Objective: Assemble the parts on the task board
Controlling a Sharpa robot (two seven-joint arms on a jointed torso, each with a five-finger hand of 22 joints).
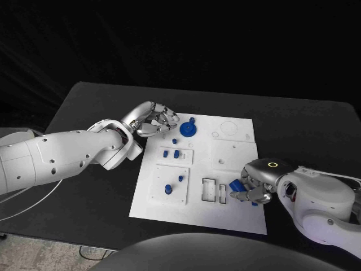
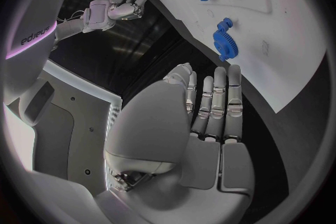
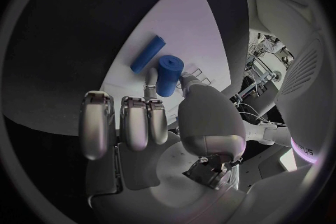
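One white task board (image 1: pixel 229 214) lies in the middle of the black tabletop (image 1: pixel 91 192), and two robot hands work at it. The left robot hand (image 1: pixel 152 120) hovers at the board's far left corner with its fingers loosely curled and nothing in them; from its own wrist the fingers (image 2: pixel 213 98) look nearly straight and side by side, empty. Just beside it on the board lies one blue gear (image 1: pixel 188 130) with a small knob at its rim.

The right robot hand (image 1: pixel 252 189) sits at the board's near right edge and holds one short blue cylinder (image 3: pixel 168 74) between thumb and a finger. One longer blue peg (image 3: pixel 147 54) lies flat on the board just to the near right of it.

I count two small blue parts (image 1: pixel 177 153) in the recessed panel at mid-board, and two more (image 1: pixel 169 189) in the panel below. Two narrow rectangular slots (image 1: pixel 214 190) sit beside the right hand.

The held cylinder is mostly hidden behind the fingers from overhead. The outlines at the board's far right corner (image 1: pixel 229 129) are a large circle and a smaller one beside it.
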